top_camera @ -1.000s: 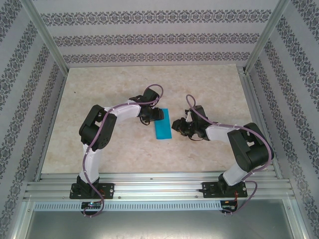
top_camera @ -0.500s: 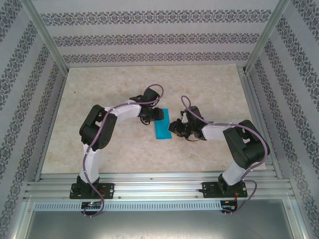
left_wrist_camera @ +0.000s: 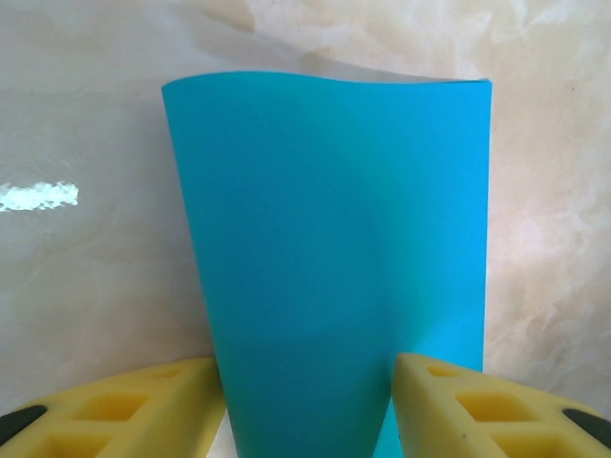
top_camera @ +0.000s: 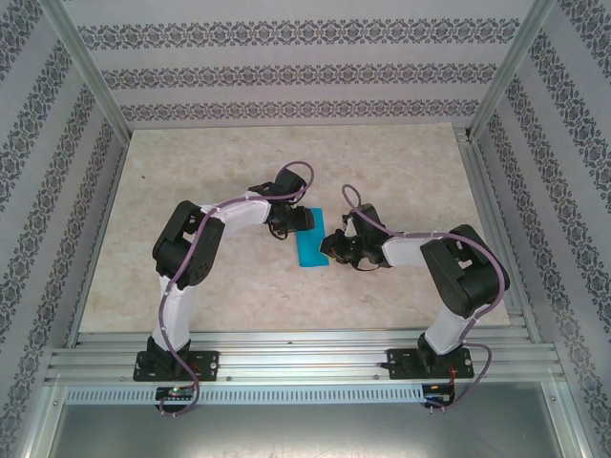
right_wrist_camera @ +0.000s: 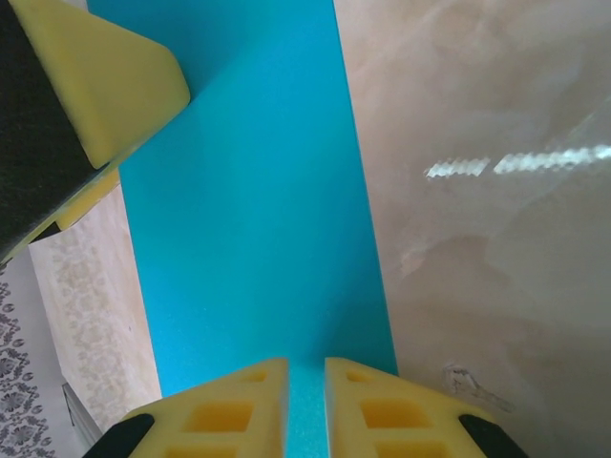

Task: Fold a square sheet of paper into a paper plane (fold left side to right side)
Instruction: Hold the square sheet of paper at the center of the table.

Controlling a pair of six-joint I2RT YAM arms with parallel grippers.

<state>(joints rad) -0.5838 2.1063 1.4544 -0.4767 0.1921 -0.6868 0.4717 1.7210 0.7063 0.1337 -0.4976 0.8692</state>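
The square sheet of paper lies folded into a narrow teal rectangle mid-table. My left gripper sits at its far end. In the left wrist view the yellow fingers stand wide apart on either side of the paper, whose upper layer bows up slightly. My right gripper is over the paper's right edge. In the right wrist view its jaws are closed to a thin slit above the flat paper, with nothing pinched between them. A left finger shows at that view's upper left.
The beige tabletop stretches around the paper, with free room to the left and at the back. Patterned walls and metal frame posts enclose the table. An aluminium rail carries both arm bases at the near edge.
My right gripper has slid left, from beside the paper onto its right edge. The left gripper and the paper have stayed put.
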